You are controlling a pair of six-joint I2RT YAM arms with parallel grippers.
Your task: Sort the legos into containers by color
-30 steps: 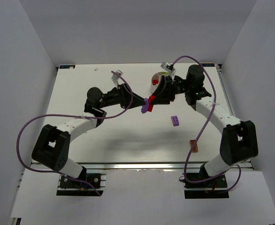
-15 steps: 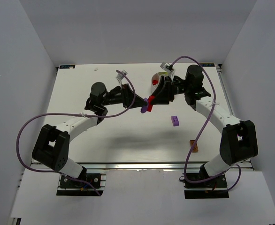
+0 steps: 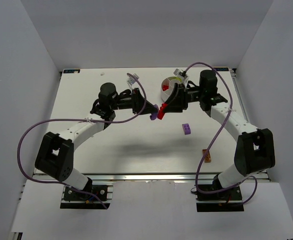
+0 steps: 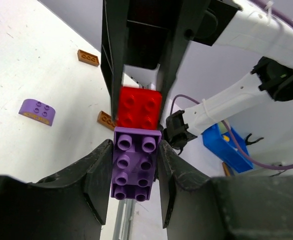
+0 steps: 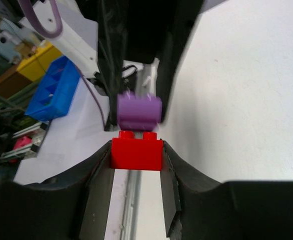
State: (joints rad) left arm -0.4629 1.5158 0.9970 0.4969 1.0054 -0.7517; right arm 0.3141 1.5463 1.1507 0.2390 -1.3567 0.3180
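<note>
While purple lego [image 4: 134, 167] and red lego [image 4: 139, 107] meet above the tabletop [image 3: 111, 145] | left pincer [image 4: 135, 170] clamps purple lego | right pincer [image 5: 136, 154] clamps red lego | likely pulling colours apart for sorting.

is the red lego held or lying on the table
Held, off the white table: the right end effector clamps the red studded plastic brick; the left end effector grips the purple studded plastic brick.

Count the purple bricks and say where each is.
2. One purple brick sits between the left gripper's fingers, above the table; a second purple brick lies loose on the table, right of centre. The right arm partly hides the dish, so more may be inside.
</note>
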